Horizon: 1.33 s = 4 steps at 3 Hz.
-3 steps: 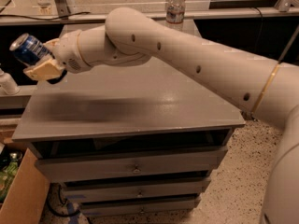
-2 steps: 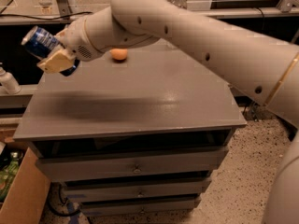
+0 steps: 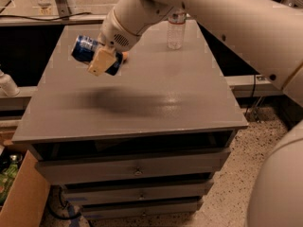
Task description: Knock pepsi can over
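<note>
The pepsi can (image 3: 86, 49) is dark blue with a silver rim. It is tilted on its side, held in the air above the left part of the grey cabinet top (image 3: 142, 93). My gripper (image 3: 102, 59) is shut on the can, with a tan finger pad (image 3: 101, 62) across its front. The white arm reaches in from the upper right. The can's shadow falls on the cabinet top below it.
A clear plastic water bottle (image 3: 175, 30) stands at the back of the cabinet top. A bit of an orange fruit (image 3: 125, 57) shows behind the gripper. Drawers are below the top. A cardboard box (image 3: 21, 197) stands on the floor at the lower left.
The gripper has carried the can to the right, from beyond the cabinet's left edge to above its top. The orange is now mostly hidden behind the gripper.
</note>
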### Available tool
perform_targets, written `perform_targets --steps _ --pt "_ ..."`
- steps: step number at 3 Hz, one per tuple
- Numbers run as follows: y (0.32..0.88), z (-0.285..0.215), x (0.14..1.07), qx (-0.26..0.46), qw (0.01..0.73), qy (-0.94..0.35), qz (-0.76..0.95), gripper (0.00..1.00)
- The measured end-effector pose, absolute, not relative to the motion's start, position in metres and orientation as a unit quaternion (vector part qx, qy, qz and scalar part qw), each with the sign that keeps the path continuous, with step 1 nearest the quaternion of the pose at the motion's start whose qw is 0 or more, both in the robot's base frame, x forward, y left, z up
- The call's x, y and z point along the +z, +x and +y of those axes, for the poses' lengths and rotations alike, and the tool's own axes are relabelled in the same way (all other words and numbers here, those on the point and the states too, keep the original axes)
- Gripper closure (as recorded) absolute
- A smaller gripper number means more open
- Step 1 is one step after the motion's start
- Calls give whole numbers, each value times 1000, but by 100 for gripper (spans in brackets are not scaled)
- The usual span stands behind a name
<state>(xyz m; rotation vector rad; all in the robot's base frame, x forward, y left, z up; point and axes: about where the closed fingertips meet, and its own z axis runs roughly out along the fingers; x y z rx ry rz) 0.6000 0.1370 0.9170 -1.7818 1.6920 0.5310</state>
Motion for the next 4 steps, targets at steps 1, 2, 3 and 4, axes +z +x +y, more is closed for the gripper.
perform_targets --steps 1,2,3,4 --pt "598 85 899 161 240 -680 674 100" --pt "591 35 885 127 182 -674 705 100" --pt "584 7 874 109 149 -666 723 100" --pt "577 -4 853 104 109 -669 728 100"
